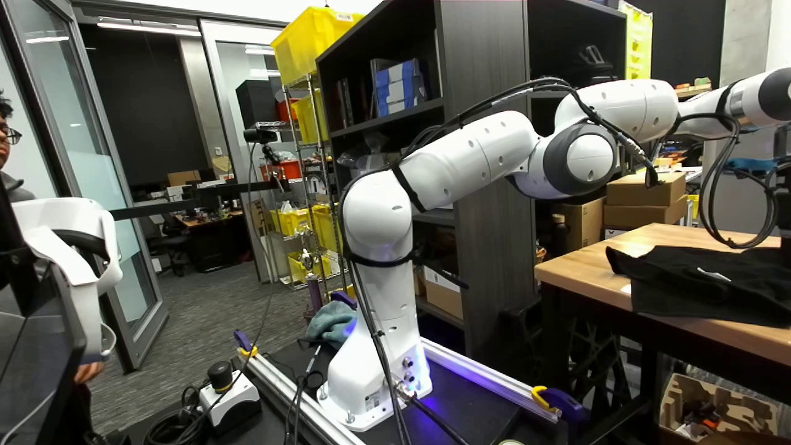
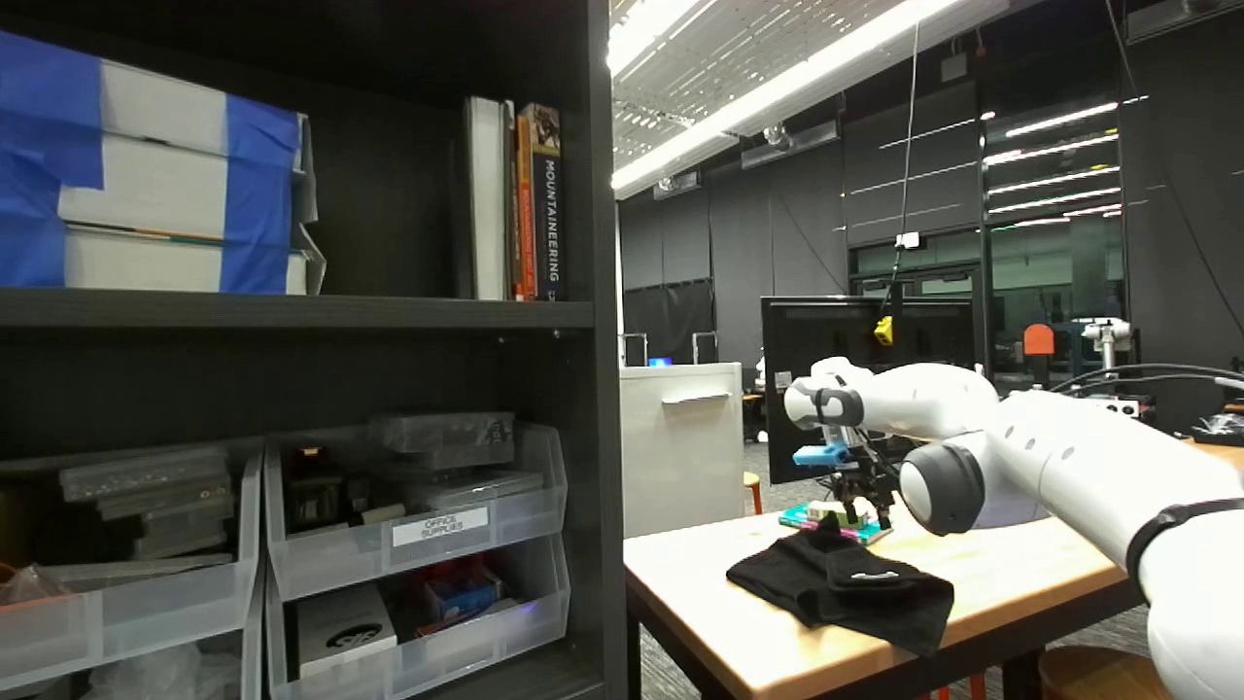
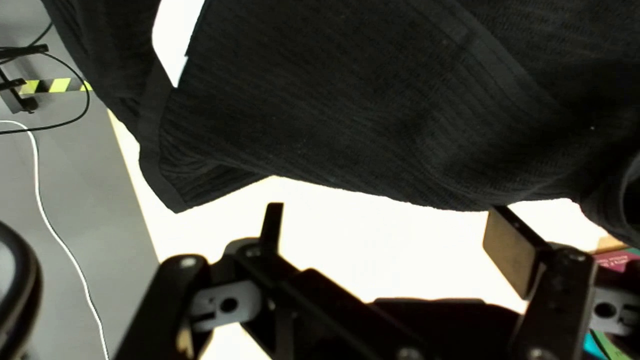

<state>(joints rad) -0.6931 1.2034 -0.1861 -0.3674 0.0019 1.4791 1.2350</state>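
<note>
A black cloth (image 2: 846, 588), crumpled and partly folded, lies on the wooden table (image 2: 700, 574); in both exterior views the cloth (image 1: 710, 287) carries a small white mark. My gripper (image 2: 868, 517) hangs pointing down near the cloth's far side, beside a small stack of books (image 2: 795, 514) topped by a pale box (image 2: 836, 512). In the wrist view the gripper (image 3: 387, 225) stands open, nothing between its fingers, and the cloth (image 3: 320, 110) spreads just beyond the tips. The right fingertip meets the cloth's edge in the picture; whether they touch I cannot tell.
A dark shelf (image 2: 604, 408) with books and clear bins (image 2: 418, 544) stands close to the table. Behind the arm are a monitor (image 2: 807, 389) and a white cabinet (image 2: 680, 447). Cables (image 1: 717, 216) loop down from the wrist. A person (image 1: 9, 148) is at the far left.
</note>
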